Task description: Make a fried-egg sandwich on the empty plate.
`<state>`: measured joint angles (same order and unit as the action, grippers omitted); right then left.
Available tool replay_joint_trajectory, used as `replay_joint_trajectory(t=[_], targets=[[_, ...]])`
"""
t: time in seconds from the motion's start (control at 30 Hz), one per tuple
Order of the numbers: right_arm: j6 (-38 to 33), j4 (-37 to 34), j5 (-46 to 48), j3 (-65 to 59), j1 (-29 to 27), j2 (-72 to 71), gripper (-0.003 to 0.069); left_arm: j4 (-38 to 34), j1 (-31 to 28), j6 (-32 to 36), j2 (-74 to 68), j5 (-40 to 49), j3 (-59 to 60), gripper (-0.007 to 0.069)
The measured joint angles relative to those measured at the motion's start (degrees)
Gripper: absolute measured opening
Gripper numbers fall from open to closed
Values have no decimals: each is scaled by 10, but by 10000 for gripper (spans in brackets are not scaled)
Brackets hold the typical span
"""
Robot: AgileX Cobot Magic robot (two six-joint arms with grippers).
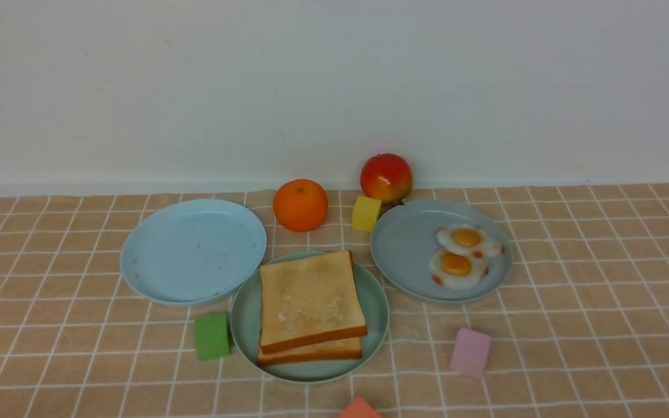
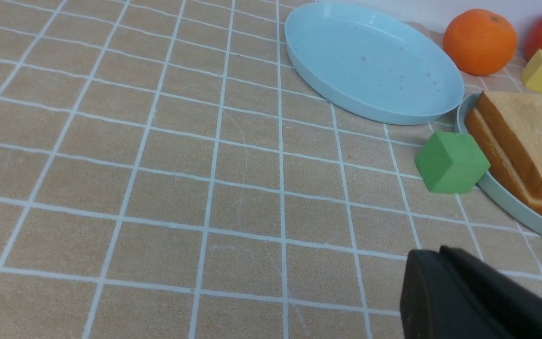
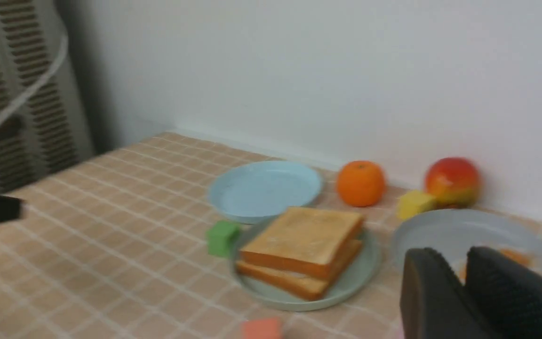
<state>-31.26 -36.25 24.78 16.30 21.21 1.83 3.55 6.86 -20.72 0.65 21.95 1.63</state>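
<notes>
Two golden toast slices (image 1: 310, 299) lie stacked on the mint-green plate (image 1: 376, 316) at the centre front; nothing shows between them. Two fried eggs (image 1: 467, 239) with orange yolks lie side by side on the grey-blue plate (image 1: 407, 244) to the right. Neither gripper appears in the front view. In the left wrist view my left gripper (image 2: 440, 252) hovers over bare cloth, fingers pressed together, left of the toast (image 2: 530, 136). In the right wrist view my right gripper (image 3: 459, 255) has a narrow empty gap between its fingers, with the egg plate (image 3: 440, 233) behind it.
A pale sky-blue plate (image 1: 192, 249) sits empty at the left. An orange (image 1: 299, 204), a red apple (image 1: 386, 177) and a yellow cube (image 1: 366, 213) stand near the wall. A green cube (image 1: 212, 337), a pink cube (image 1: 470, 351) and a red-orange block (image 1: 359, 409) lie around the toast plate.
</notes>
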Motion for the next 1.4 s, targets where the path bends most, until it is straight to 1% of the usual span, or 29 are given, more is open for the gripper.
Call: replay_joint_trajectory(t=[0.03,0.07,0.13,0.33,0.47,0.5,0.53,0.6,0.7,1.1,1.4], targets=[[18,38,-10,0,-14,0,145,0,0,0,0,0,0,22],[21,42,-11,0,-16,0,145,0,0,0,0,0,0,22],[88,112,-14,-3,-45,0,148,1,0,0,0,0,0,25],[249,255,-15,-60,-114,-6,151,2,0,0,0,0,0,29],[319,331,-15,-127,-150,-24,156,2,0,0,0,0,0,33],[319,334,-15,-131,-152,-24,156,2,0,0,0,0,0,34],[342,349,-14,-158,-163,-24,159,2,0,0,0,-1,0,36],[370,356,-15,-169,-175,-24,162,2,0,0,0,0,0,39],[387,356,-20,-170,-185,-24,166,2,0,0,0,0,0,39],[389,356,-22,-170,-218,-24,179,2,0,0,0,0,1,57],[389,356,-22,-170,-219,-24,188,2,0,0,0,0,1,69]])
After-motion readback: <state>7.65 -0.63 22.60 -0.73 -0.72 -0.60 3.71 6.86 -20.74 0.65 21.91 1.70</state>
